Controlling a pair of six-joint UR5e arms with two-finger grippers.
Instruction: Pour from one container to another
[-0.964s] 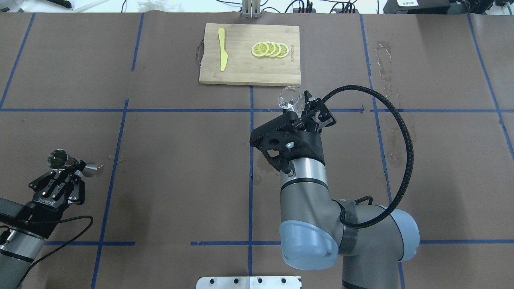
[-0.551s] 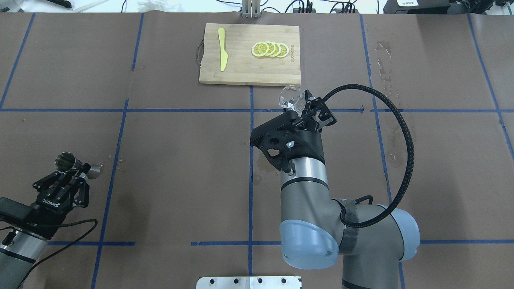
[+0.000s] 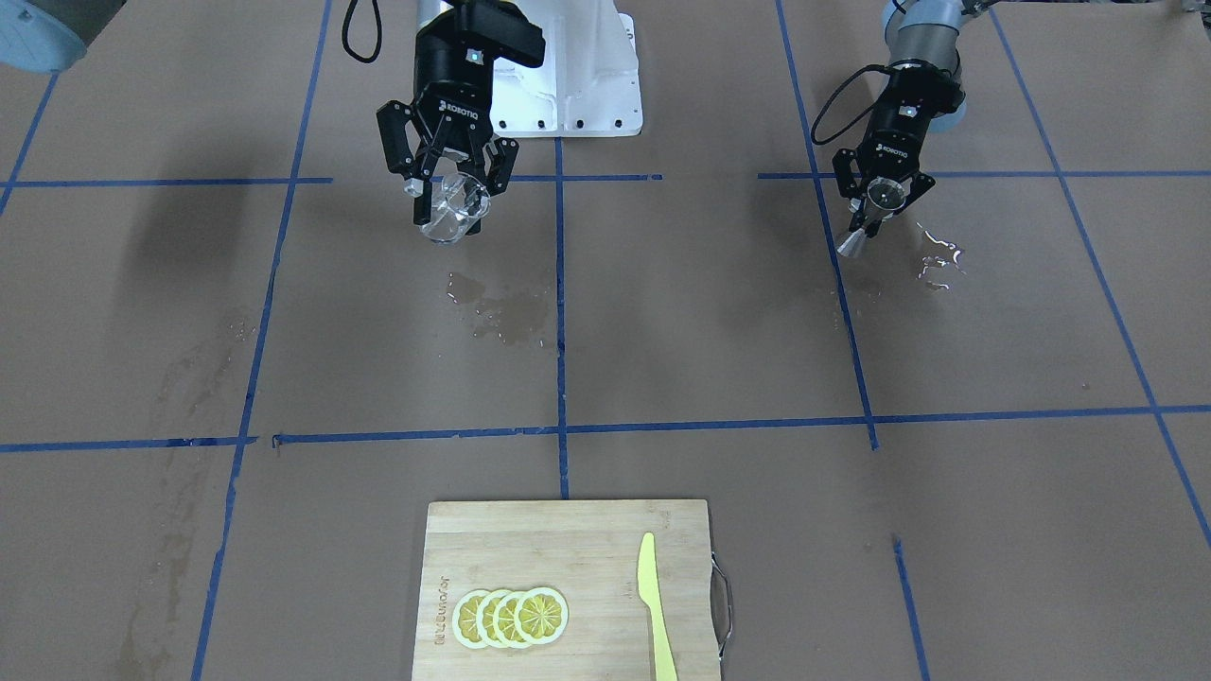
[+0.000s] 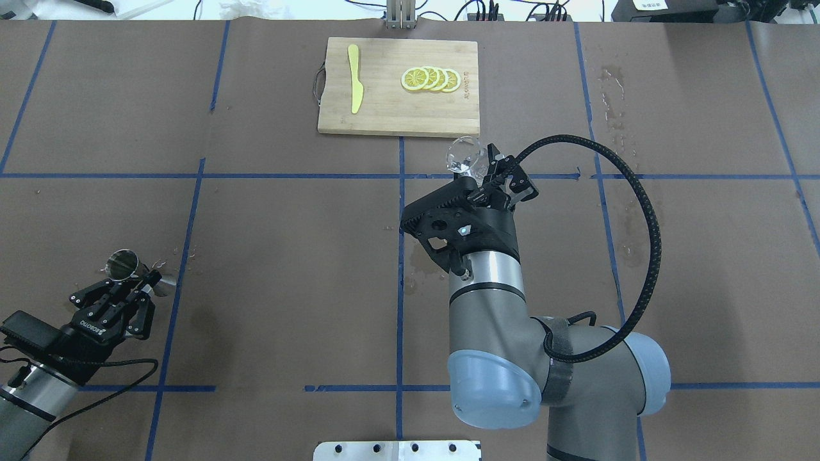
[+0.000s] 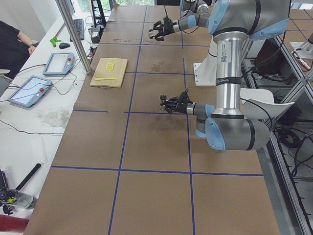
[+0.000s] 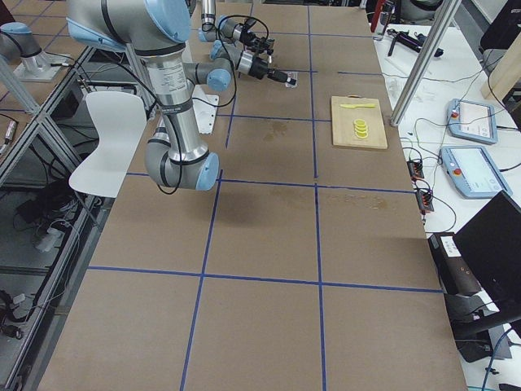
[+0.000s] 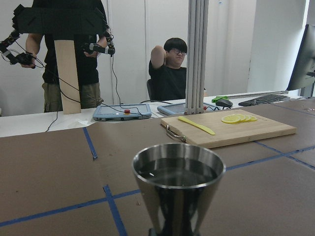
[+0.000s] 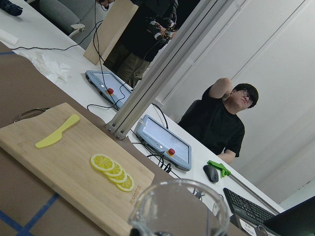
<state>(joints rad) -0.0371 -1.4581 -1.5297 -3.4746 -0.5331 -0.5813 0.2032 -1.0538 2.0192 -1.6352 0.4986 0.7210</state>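
Note:
My left gripper (image 4: 142, 282) is shut on the waist of the steel jigger (image 4: 123, 263), low over the table's near left. The same gripper (image 3: 878, 200) and jigger (image 3: 854, 240) appear at the upper right of the front-facing view. In the left wrist view the jigger (image 7: 177, 189) stands upright with clear liquid in its upper cone. My right gripper (image 4: 485, 168) is shut on the clear glass cup (image 4: 466, 155), held tilted above the table's middle just short of the board. From the front, this gripper (image 3: 452, 189) and its cup (image 3: 447, 216) are at the upper left. The cup's rim (image 8: 179, 210) fills the bottom of the right wrist view.
A wooden cutting board (image 4: 384, 109) at the far middle carries lemon slices (image 4: 430, 79) and a yellow knife (image 4: 354, 78). Wet patches (image 3: 501, 312) lie on the brown paper under the cup and beside the jigger (image 3: 938, 257). People (image 7: 170, 69) sit and stand beyond the table's far edge.
My left gripper has carried the jigger slightly right in the overhead view. The right arm and the cup have barely moved.

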